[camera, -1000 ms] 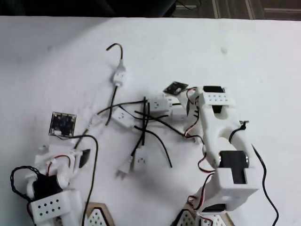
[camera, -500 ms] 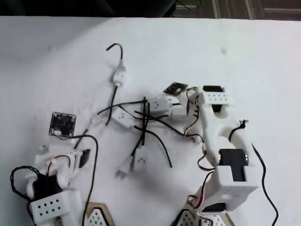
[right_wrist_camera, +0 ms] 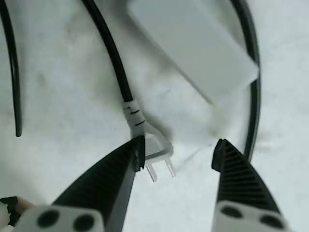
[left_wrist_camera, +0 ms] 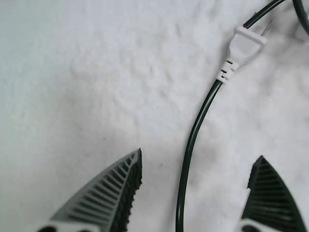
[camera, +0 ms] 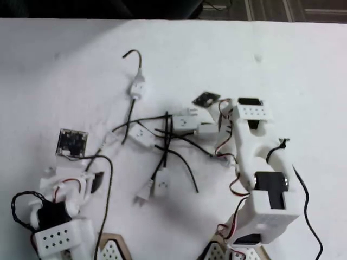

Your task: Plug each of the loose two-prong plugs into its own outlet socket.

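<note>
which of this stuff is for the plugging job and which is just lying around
Job: two-prong plug at the right gripper; second plug; outlet sockets; black cords.
Just there: dark square board; tan base plates.

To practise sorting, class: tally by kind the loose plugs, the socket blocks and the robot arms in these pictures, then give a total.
Loose white two-prong plugs on dark cables: 3
White rectangular socket blocks: 3
White connector piece on the hooked black cable, kind unclear: 1
White robot arms: 2
Total: 9
</note>
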Available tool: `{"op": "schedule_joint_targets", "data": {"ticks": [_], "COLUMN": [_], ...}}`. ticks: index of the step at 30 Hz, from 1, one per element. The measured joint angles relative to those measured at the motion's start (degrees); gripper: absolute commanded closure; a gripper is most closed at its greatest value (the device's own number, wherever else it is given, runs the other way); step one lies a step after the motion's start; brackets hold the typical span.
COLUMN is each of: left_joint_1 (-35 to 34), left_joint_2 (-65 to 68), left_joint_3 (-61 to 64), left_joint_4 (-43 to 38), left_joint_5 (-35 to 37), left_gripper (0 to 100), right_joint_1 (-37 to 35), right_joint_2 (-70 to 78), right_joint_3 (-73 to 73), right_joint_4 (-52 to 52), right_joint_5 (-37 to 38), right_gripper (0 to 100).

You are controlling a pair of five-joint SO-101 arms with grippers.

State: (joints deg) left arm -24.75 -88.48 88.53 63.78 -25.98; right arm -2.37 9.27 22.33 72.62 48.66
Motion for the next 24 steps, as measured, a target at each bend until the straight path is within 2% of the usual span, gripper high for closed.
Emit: {"op": "schedule_joint_targets", "data": {"ticks": [5, 14, 24], "left_joint_1": [0.0, 0.0, 0.0], "left_joint_2": [0.0, 0.0, 0.0], "left_joint_3": [0.0, 0.0, 0.0], "left_joint_4": [0.0, 0.0, 0.0], "left_joint_5": [0.0, 0.0, 0.0], "left_gripper": [65, 65, 65], "right_joint_1": [-1.8, -2.2, -2.9], "right_joint_2": [0.0, -0.2, -0.4], "right_joint_3": [2.8, 4.8, 5.6], "right_joint_4": [0.1, -0.2, -0.2], "right_joint_5": [0.0, 0.0, 0.1], "right_gripper": [77.9, 98.1, 98.1]}}
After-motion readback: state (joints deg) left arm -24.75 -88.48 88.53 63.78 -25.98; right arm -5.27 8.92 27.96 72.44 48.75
